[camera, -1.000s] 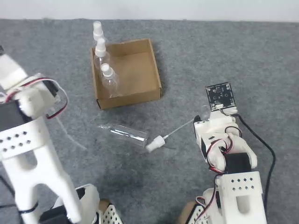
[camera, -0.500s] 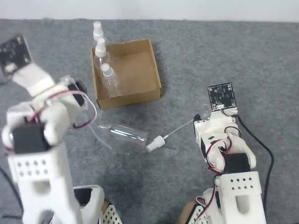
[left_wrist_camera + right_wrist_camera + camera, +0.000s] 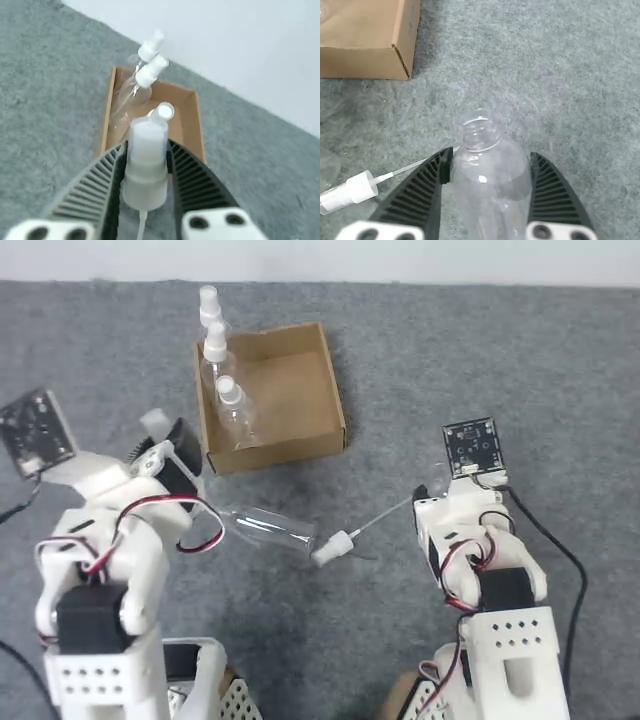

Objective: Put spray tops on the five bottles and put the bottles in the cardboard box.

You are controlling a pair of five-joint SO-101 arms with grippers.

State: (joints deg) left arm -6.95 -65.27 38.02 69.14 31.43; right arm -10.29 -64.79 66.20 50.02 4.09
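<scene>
Progress, by my count: three capped bottles point(image 3: 235, 415) stand in the cardboard box point(image 3: 300, 390). My left claw point(image 3: 145, 150) pinches a spray top point(image 3: 147, 132); my right claw point(image 3: 491, 155) grips an uncapped bottle point(image 3: 490, 185). A fifth bottle point(image 3: 272, 528) and a loose top point(image 3: 334, 547) lie on the surface point(image 3: 500, 360), unjoined.

Glossy clear plastic bottle point(image 3: 490, 170); matt cardboard box point(image 3: 280, 452)
</scene>
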